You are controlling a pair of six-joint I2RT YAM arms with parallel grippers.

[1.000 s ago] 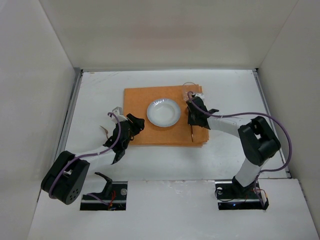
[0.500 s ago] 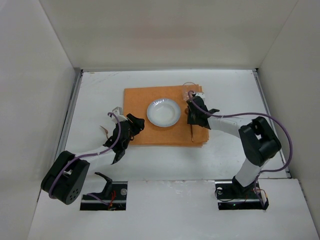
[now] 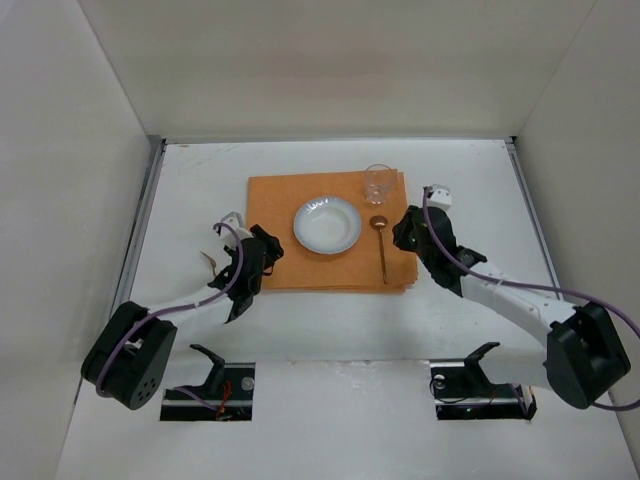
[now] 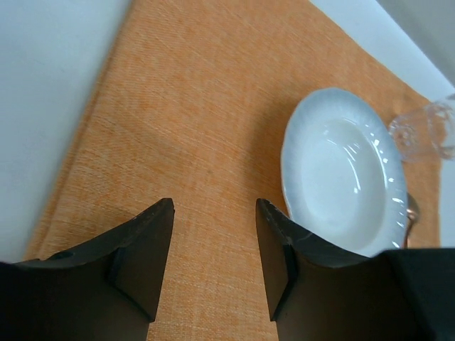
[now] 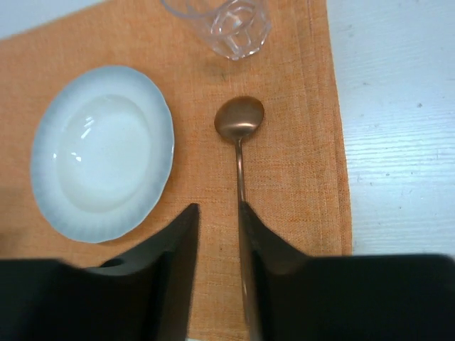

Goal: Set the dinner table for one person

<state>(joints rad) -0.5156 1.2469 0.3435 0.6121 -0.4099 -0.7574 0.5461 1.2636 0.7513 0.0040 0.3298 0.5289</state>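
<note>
Three pieces down, spoon placing seemingly done

From above: plate [image 3: 327, 224], glass [image 3: 378, 182] and spoon [image 3: 381, 246] on the orange placemat [image 3: 275, 205], mid dinner table [image 3: 480, 180]. Left wrist: left gripper [image 4: 213, 206] spread and empty over bare placemat beside the plate. Right wrist: right gripper [image 5: 218, 209] parted near the spoon handle, gripping nothing. Next, likely: fetch any remaining cutlery; a fork is visible left of the placemat.

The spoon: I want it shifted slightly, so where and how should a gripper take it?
Take the spoon by the middle of its thin handle, from straight above, closing across its width. It lies flat on the placemat, handle pointing toward the robot; the bowl end sits close to the glass and plate.
</note>
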